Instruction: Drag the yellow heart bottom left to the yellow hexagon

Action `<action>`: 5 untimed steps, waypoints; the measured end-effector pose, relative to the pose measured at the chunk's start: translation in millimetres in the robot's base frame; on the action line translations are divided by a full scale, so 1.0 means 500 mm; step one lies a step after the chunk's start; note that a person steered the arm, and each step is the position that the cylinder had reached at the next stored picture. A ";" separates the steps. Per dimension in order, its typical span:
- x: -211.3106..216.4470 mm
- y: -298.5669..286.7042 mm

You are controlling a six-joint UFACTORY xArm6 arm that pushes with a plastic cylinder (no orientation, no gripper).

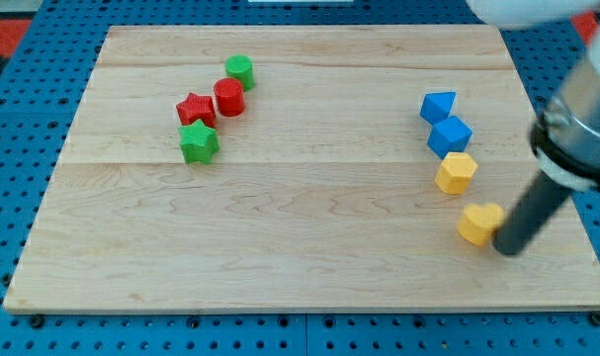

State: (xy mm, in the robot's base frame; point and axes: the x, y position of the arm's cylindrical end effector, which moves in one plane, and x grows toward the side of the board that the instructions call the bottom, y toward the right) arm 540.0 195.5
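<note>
The yellow heart point(479, 223) lies near the view's right edge of the wooden board point(300, 247), below and slightly right of the yellow hexagon point(456, 172). My tip point(510, 247) rests against the heart's right side, at the end of the dark rod coming down from the view's upper right. The heart and hexagon are apart by a small gap.
Two blue blocks point(438, 106) point(449, 135) stand in a column above the yellow hexagon. At the upper left are a green cylinder point(239, 70), a red cylinder point(228, 97), a red star point(195, 109) and a green star point(199, 143). The board's right edge is near my tip.
</note>
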 end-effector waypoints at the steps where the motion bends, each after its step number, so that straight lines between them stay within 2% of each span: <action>1: -0.051 -0.070; 3: -0.028 -0.198; 4: -0.052 -0.214; 5: -0.055 -0.148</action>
State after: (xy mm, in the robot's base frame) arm 512.6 121.4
